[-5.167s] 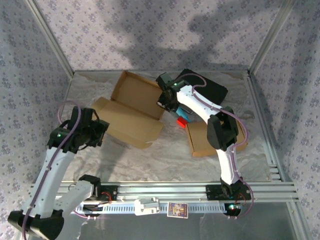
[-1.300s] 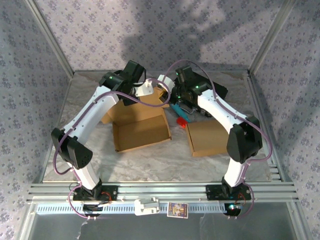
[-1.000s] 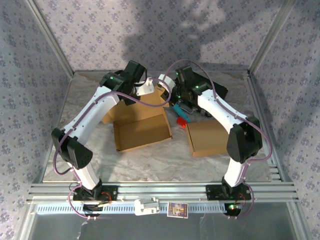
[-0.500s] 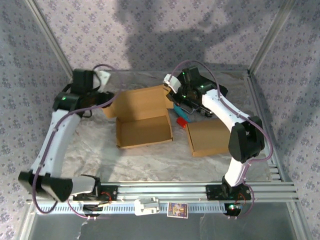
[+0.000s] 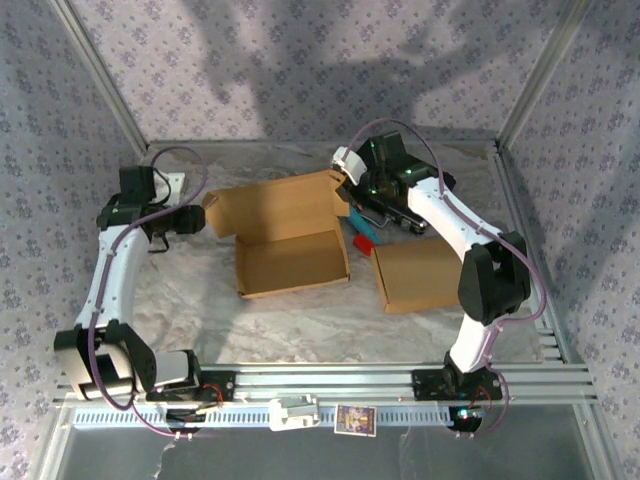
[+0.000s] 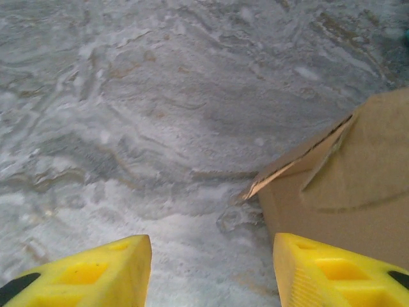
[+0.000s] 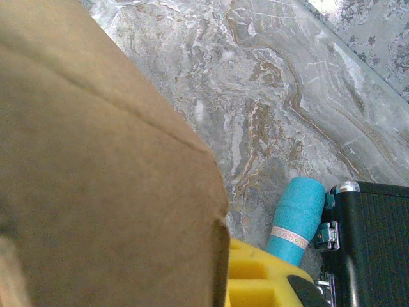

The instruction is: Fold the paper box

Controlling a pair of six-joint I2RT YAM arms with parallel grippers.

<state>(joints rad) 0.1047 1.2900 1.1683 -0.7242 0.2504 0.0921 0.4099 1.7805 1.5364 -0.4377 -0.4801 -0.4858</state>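
Paper box (image 5: pixel 291 262) is sitting open about mid-table, a bit left of center, tray flat on the marble-look table (image 5: pixel 300 325) and its lid (image 5: pixel 283 205) standing up along the far side. The right gripper (image 5: pixel 348 188) is at the lid's top right corner, fingers squeezed together on the cardboard. From the right wrist camera you mostly get a big brown panel, with one yellow finger (image 7: pixel 255 276) tucked right behind its edge.

The left gripper (image 5: pixel 188 220) is up above the table just off the box's left flap. From its own camera the two yellow fingers (image 6: pixel 96 272) are spread apart with just bare table between them, and the flap's corner (image 6: pixel 339 185) is just past the right-hand one. Can't tell if it's actually touching.

Right of the box there's a teal tube (image 7: pixel 295 220) and a small red thing (image 5: pixel 364 243), then a second cardboard box (image 5: pixel 420 275) nearer the front, and a black case (image 7: pixel 374 243) at the back, next to the tube.
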